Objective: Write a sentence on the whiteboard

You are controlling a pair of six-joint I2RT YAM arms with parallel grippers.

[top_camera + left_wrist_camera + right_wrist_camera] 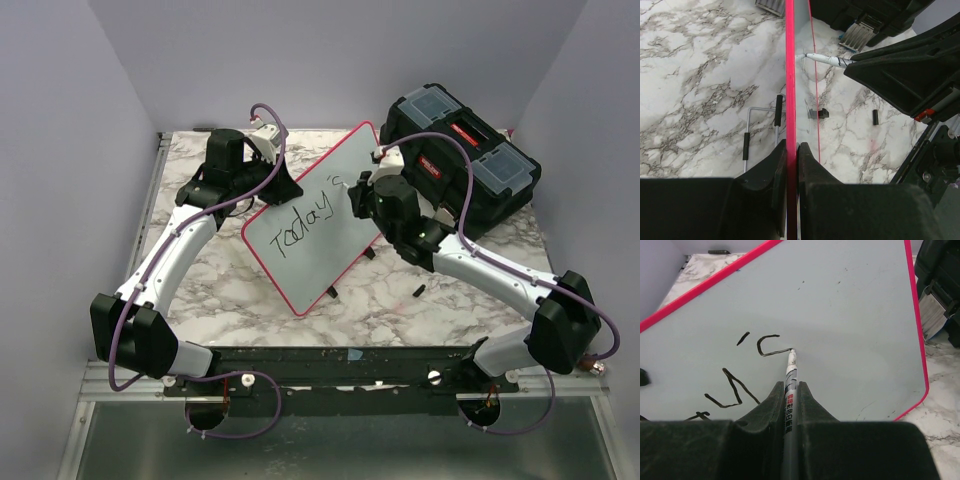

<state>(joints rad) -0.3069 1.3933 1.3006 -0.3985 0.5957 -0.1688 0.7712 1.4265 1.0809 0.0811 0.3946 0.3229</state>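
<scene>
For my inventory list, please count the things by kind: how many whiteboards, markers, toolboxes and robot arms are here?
whiteboard: 1
marker: 1
toolbox: 1
robot arms, left arm and right arm: 2
Total: 5

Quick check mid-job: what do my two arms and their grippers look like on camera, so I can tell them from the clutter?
Both match. The left arm and right arm have silver-white links between chunky black joint housings, and a loose purple cable loops along each. The left gripper and right gripper have matte black, wedge-shaped fingers. No markings on them are legible.
</scene>
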